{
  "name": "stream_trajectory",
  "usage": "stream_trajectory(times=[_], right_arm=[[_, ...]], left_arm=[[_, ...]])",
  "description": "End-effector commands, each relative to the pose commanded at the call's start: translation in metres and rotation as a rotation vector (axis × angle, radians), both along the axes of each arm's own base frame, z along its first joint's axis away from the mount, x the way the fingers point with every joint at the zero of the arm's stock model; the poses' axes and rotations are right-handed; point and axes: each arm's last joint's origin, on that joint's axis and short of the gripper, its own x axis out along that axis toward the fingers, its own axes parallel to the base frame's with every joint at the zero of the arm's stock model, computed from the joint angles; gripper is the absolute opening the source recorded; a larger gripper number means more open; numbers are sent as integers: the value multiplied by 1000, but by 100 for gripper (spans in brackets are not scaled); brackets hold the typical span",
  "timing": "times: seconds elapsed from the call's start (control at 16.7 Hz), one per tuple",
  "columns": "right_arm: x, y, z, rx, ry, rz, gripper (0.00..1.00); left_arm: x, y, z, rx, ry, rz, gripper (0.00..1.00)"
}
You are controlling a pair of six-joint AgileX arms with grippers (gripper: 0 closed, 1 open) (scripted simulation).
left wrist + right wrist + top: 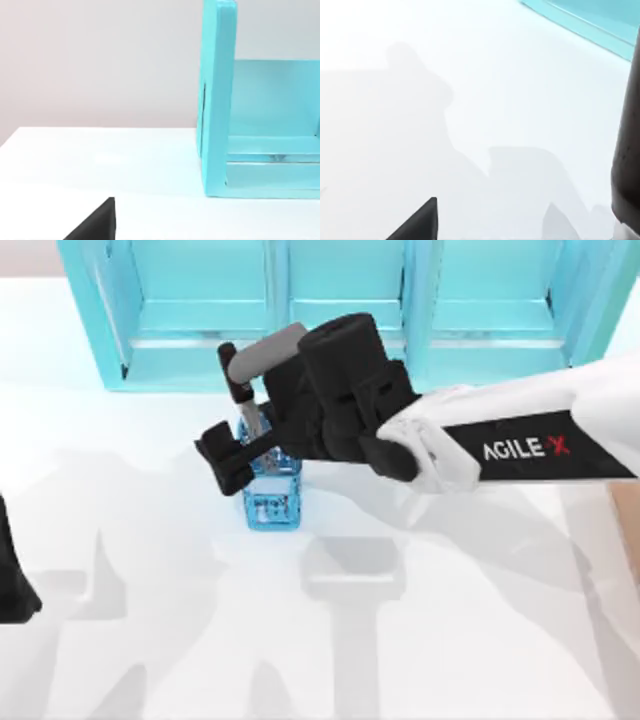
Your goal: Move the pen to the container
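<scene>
The blue mesh cup [272,502] that serves as the container stands on the white table, just in front of the shelf. The pen [238,380] stands tilted in it, with its black cap above the rim and its silvery-grey barrel running down into the cup's mouth. My right gripper [240,430] hovers over the cup, open, with one finger [225,458] on the near side and the pen at the far side. In the right wrist view the pen [626,150] rises close by, apart from the one finger [420,222] that shows there.
A turquoise shelf unit [340,300] runs along the back of the table, close behind the cup; its end wall [217,100] is in the left wrist view. My left gripper [12,585] is parked at the left edge.
</scene>
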Motion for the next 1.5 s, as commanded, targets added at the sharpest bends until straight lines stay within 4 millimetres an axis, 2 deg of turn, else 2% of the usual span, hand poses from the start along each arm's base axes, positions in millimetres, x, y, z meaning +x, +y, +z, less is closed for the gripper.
stream_trajectory(times=[0.3, 0.78, 0.84, 0.96, 1.08, 1.2, 1.38, 1.5], right_arm=[[0, 0, 0, 0, 0, 0, 2], [0, 0, 0, 0, 0, 0, 0], [5, 1, 12, 18, -33, -10, 0], [8, -6, 17, 16, -34, -8, 0], [17, -28, 34, 12, -30, -13, 0], [22, -56, 61, 3, -22, -26, 0], [15, -96, 117, 6, -23, -24, 0], [8, -124, 145, 13, -26, -18, 0]], left_arm=[[0, 0, 0, 0, 0, 0, 100], [0, 0, 0, 0, 0, 0, 100], [0, 0, 0, 0, 0, 0, 100], [0, 0, 0, 0, 0, 0, 100], [0, 0, 0, 0, 0, 0, 100], [0, 0, 0, 0, 0, 0, 100], [0, 0, 0, 0, 0, 0, 100], [0, 0, 0, 0, 0, 0, 100]])
